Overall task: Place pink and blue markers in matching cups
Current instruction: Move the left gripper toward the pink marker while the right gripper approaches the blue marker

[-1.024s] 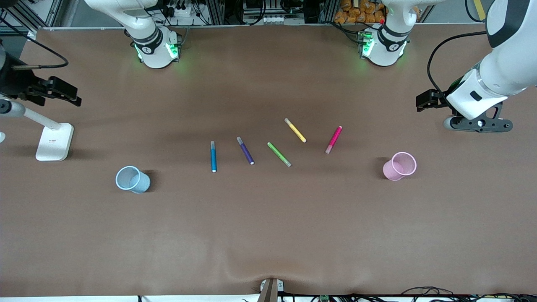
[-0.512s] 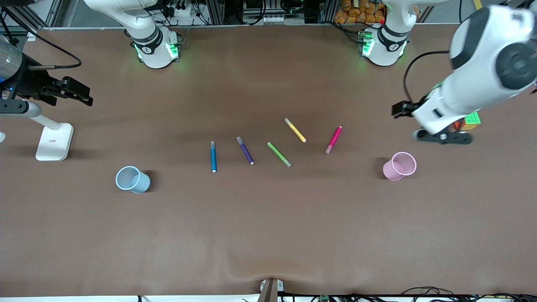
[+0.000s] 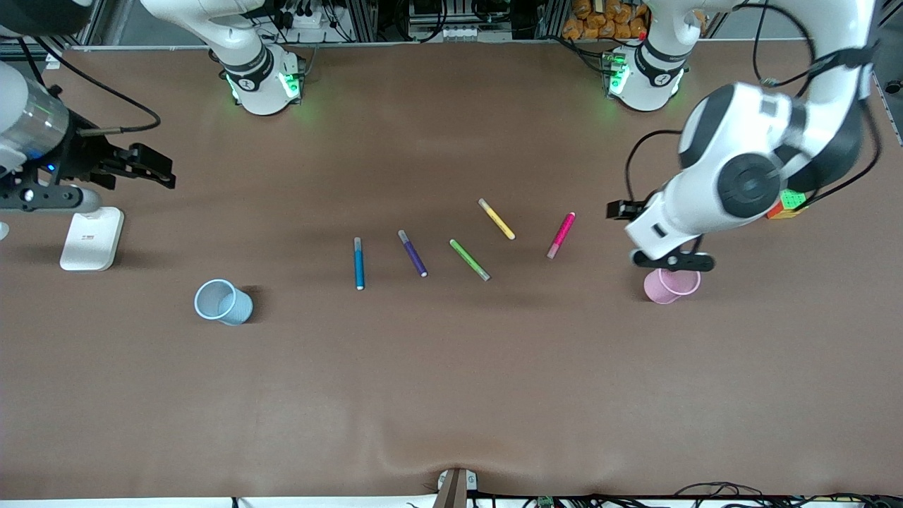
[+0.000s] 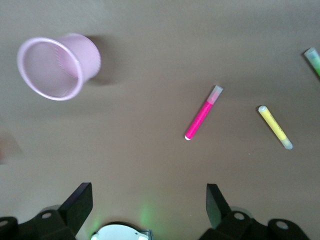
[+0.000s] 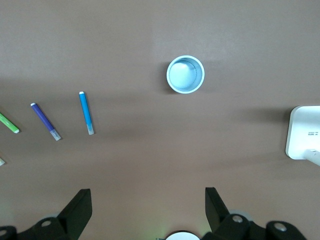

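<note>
The pink marker (image 3: 561, 235) and the blue marker (image 3: 359, 263) lie flat in a row of markers at mid-table. The pale pink cup (image 3: 670, 287) stands toward the left arm's end, and the pale blue cup (image 3: 223, 302) toward the right arm's end. My left gripper (image 3: 674, 262) hangs open and empty over the pink cup's rim. Its wrist view shows the gripper (image 4: 148, 200), the pink cup (image 4: 55, 67) and the pink marker (image 4: 202, 113). My right gripper (image 3: 42, 200) is open and empty at the table's end. Its wrist view shows the gripper (image 5: 147, 202), the blue cup (image 5: 185, 74) and the blue marker (image 5: 86, 112).
A dark purple marker (image 3: 413, 252), a green marker (image 3: 469, 259) and a yellow marker (image 3: 497, 219) lie between the blue and pink ones. A white stand (image 3: 92, 240) sits under the right gripper. A colour cube (image 3: 789, 203) lies near the left arm's end.
My left arm has swung in from the table's end to over the pink cup. My right gripper has shifted slightly toward mid-table. Markers and cups have not moved.
</note>
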`<act>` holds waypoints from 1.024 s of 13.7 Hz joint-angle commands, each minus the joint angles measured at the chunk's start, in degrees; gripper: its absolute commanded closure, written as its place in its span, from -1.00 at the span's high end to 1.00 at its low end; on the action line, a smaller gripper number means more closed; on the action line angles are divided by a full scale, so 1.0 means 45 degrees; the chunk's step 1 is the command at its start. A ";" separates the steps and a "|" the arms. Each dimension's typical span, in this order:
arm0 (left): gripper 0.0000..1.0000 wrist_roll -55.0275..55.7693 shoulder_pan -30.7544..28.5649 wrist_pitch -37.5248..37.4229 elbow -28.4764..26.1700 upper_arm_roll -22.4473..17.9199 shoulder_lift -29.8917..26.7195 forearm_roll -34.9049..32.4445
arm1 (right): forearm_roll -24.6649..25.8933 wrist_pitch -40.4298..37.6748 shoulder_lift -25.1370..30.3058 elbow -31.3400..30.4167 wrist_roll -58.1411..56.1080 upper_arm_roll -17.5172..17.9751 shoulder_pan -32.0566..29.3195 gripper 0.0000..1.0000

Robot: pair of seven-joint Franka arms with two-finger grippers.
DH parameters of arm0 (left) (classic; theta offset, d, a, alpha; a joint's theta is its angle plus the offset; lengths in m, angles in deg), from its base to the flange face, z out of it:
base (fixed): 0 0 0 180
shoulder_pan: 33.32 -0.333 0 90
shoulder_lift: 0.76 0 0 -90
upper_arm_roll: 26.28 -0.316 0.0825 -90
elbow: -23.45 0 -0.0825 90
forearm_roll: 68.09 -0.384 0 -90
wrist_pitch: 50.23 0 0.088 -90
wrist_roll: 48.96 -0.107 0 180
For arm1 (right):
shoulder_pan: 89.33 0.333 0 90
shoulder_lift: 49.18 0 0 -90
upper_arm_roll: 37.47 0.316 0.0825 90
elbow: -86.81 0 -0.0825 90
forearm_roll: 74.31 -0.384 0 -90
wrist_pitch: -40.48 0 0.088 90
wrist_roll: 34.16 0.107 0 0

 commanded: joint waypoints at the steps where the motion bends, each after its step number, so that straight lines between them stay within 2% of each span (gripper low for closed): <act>1: 1.00 0.1434 0.0908 0.0293 0.0106 -0.0033 0.0895 -0.0154 | -0.0189 0.0712 -0.0197 -0.0511 0.0132 -0.0059 0.0342 1.00; 8: 1.00 0.2045 0.2239 0.0900 0.0086 -0.0014 0.2906 -0.0993 | -0.0189 0.2802 -0.0742 -0.1782 0.0152 -0.0059 0.1085 1.00; 14: 1.00 0.1733 0.2474 0.1406 0.0125 0.0025 0.4020 -0.2319 | -0.0228 0.5125 -0.2693 -0.1666 0.0152 -0.0039 0.2022 1.00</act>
